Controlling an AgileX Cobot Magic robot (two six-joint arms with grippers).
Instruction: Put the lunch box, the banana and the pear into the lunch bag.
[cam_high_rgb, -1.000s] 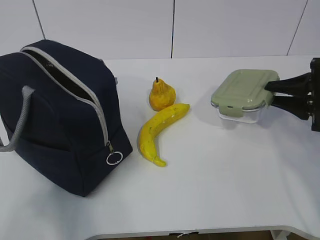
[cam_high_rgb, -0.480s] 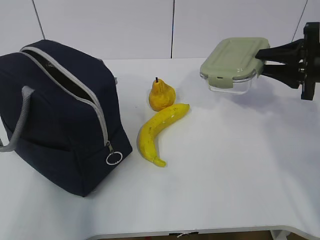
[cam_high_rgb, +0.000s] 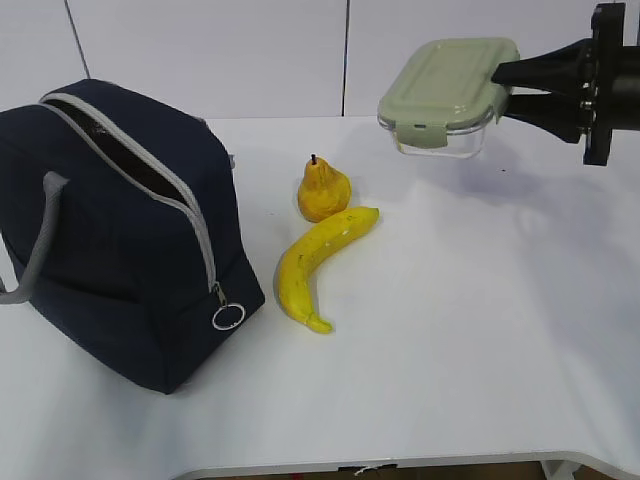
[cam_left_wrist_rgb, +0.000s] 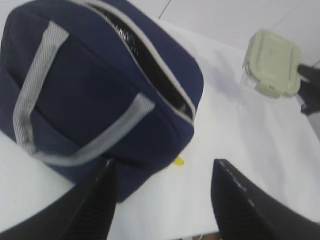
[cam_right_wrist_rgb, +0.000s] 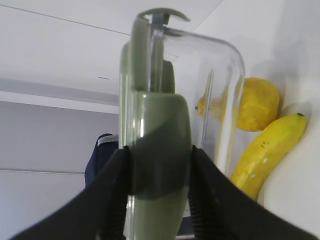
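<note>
1. Gripping the lunch box (cam_high_rgb: 440, 95) at its right end, the right tool (cam_high_rgb: 505, 85) holds it in the air above the rear right of the desk (cam_high_rgb: 450, 350), clear of the surface.
2. Pear (cam_high_rgb: 323, 192) and banana (cam_high_rgb: 320, 265) lie touching at desk centre, between box and lunch bag (cam_high_rgb: 120, 250).
3. Bag stands far left, zipper open along its top.
4. Left tool (cam_left_wrist_rgb: 162, 200) hovers with fingers spread near the bag, holding nothing.
5. Front right desk area offers free room.

White table (cam_high_rgb: 470, 330): bag (cam_high_rgb: 120, 230), pear (cam_high_rgb: 323, 190), banana (cam_high_rgb: 315, 265)
</note>
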